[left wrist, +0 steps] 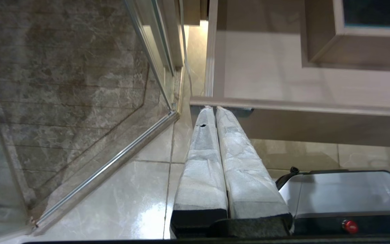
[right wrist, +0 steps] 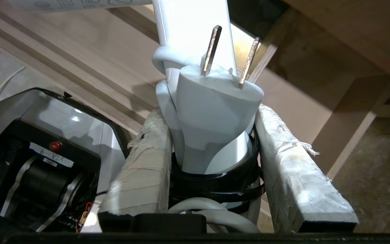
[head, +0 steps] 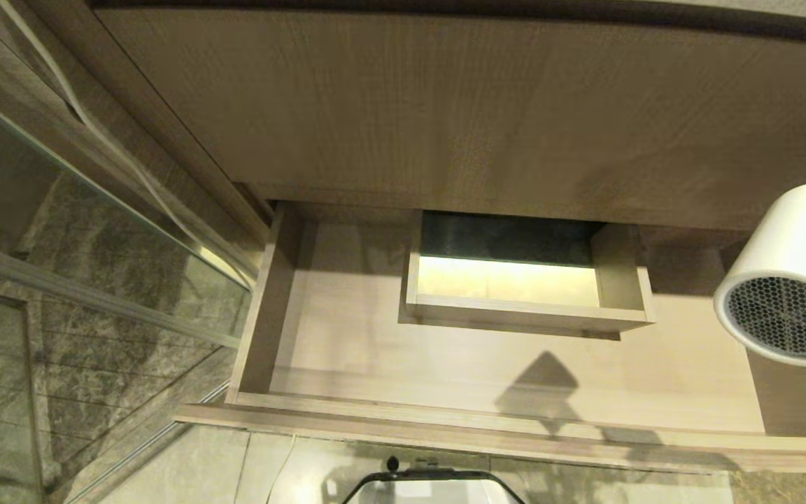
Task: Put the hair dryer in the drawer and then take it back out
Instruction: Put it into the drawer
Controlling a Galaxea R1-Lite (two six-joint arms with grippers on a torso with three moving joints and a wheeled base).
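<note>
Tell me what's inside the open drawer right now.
The drawer shows only its bare wooden floor and the boxed cutout at the rear. The hair dryer, held by the right gripper, hangs above the right end and hides that corner.

The drawer (head: 347, 357) stands pulled out beneath the taller panel (head: 445, 105). A boxed cutout (head: 525, 308) sits at the drawer's rear centre. The hair dryer (head: 791, 276) hangs over the drawer's right end, above its floor. A glass partition (head: 95, 231) stands left of the drawer's left side.
</note>
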